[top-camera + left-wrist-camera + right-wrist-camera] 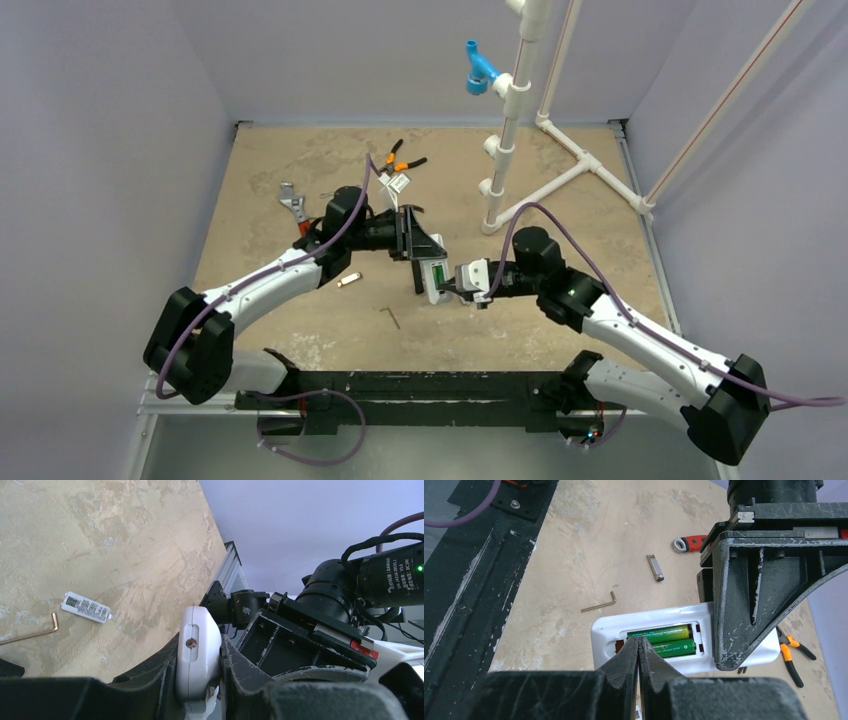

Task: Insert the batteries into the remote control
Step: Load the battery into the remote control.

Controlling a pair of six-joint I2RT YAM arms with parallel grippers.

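The tan mottled tabletop (270, 170) is filling the top view, with a white plastic pipe frame (512, 130) standing at 1 o'clock from its centre. The two arms are meeting at mid-table. The left gripper (418, 250) is clamping the slim white rectangular plastic remote control (649, 621) by one short end, jaws closed tight on the casing, and is holding it up off the table. The remote is showing its open back compartment to the right wrist camera.

The right gripper (638, 652) is sitting fully closed, fingertips pressed together with nothing between them, its tips at the 9 o'clock end of that compartment. Lying side by side inside are the two small green cylindrical batteries (665, 641).

From the remote in the top view:
- Orange-handled pliers (403, 160) are lying at 12 o'clock.
- A red-handled metal wrench (293, 205) is resting at 10 o'clock.
- A small silver clip-like piece (348, 280) is sitting at 9 o'clock.
- A small bent hex key (392, 317) is lying at 7 o'clock.
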